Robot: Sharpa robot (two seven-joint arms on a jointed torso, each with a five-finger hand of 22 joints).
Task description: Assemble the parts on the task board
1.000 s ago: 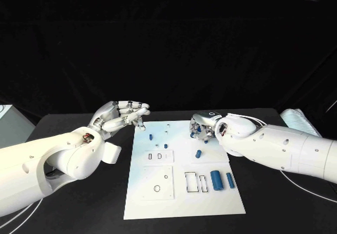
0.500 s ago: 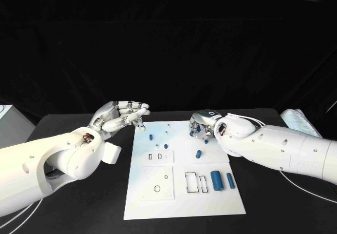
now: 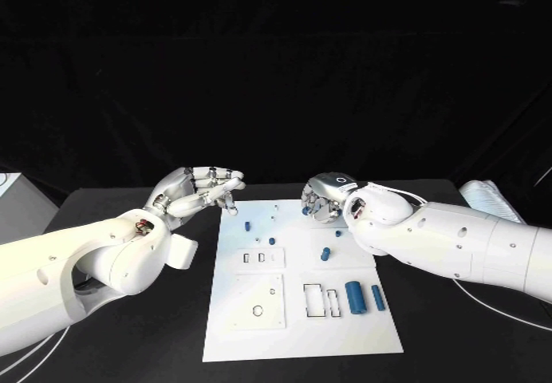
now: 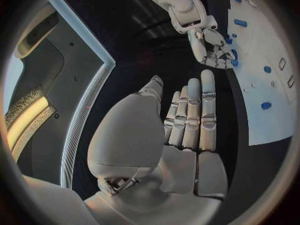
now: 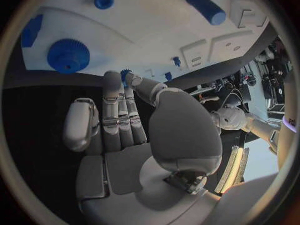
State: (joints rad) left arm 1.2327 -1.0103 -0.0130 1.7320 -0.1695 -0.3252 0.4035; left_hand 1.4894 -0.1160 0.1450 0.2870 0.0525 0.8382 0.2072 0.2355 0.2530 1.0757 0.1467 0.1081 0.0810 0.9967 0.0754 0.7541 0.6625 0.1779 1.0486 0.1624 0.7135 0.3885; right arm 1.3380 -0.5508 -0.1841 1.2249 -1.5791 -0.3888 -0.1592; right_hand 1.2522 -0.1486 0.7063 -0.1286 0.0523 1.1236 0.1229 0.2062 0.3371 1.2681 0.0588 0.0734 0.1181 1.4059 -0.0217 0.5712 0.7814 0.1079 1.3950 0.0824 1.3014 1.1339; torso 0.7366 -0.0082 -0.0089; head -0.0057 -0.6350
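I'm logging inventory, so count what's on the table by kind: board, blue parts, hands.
Board: 1
Blue parts lying on it: 8
Blue part pinched by the right hand: 1
Hands, counting the left hand: 2
Total: 12

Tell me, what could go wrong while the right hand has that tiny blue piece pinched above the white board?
1. The right hand holds the small blue part only at its fingertips, so the part might slip and drop onto the task board or the dark table.
2. A loose blue peg lies on the board close to that hand, so a low sweep could knock it away.
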